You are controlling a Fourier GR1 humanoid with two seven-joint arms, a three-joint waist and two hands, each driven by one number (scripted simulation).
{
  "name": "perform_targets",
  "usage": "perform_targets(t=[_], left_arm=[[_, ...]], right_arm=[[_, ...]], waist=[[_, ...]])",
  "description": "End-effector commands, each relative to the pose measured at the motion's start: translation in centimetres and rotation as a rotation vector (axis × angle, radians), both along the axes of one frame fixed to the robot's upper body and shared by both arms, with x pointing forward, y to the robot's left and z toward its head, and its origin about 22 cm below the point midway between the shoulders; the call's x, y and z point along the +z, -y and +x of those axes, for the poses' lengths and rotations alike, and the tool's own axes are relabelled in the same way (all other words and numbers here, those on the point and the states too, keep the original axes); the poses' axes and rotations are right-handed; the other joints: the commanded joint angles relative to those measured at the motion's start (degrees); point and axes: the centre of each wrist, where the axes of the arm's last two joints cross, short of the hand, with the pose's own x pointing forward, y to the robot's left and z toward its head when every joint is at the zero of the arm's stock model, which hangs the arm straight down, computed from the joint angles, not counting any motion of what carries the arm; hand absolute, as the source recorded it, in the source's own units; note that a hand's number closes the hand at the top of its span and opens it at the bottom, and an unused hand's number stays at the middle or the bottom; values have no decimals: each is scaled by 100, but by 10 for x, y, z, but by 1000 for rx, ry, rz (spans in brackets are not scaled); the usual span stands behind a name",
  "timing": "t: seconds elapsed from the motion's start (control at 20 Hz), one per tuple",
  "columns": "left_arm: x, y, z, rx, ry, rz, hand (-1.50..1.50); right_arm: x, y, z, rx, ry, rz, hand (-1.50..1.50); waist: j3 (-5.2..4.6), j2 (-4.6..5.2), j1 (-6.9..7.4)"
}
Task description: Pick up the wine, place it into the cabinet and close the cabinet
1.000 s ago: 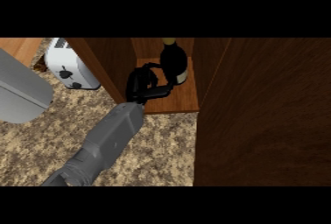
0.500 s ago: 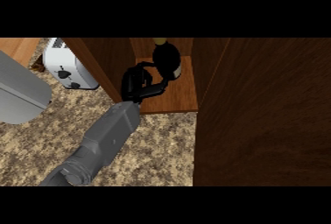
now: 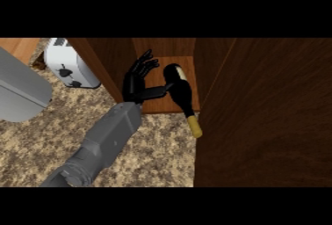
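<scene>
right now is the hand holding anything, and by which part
Nothing. The hand is open, fingers straight; only its thumb touches the wine lying tipped in the cabinet.

Speckled granite counter (image 3: 162,149), white toaster (image 3: 68,66), possibly a grey appliance (image 3: 19,88) at left

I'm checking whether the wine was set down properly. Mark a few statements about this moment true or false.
1. The wine bottle stands upright in the cabinet. False: it lies tipped over on the cabinet floor, its yellow-capped neck sticking out over the counter.
2. The hand beside the bottle has straight fingers, not curled round it. True.
3. The cabinet is closed. False: it is open, and the bottle shows inside.
4. A white toaster sits on the counter to the left of the cabinet. True.
</scene>
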Motion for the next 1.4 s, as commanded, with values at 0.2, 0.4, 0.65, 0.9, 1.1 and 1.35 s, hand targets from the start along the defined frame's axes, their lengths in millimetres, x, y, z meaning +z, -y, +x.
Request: perform_targets(t=[0.2,0.4,0.65,0.9,1.1,1.35], left_arm=[[4,-17,3,71,71,42,-150],[-6,-24,-10,-6,54,34,-150],[2,-6,-30,-105,73,47,-150],[31,5,-56,-250,76,51,-150],[37,-3,-105,-271,98,32,-150],[65,-34,-145,-265,92,34,-150]], right_arm=[[-19,4,0,-5,-2,-4,-150],[-2,8,-3,-33,-3,5,-150],[3,4,-12,-74,-19,6,-150],[5,2,-20,-35,-28,-15,-150],[-1,2,-12,-37,-5,5,-150],[1,-10,-16,-15,-3,-4,-150]], waist=[[70,-144,233],[70,-203,401],[72,-231,449],[76,-252,484],[76,-219,466],[70,-175,355]])
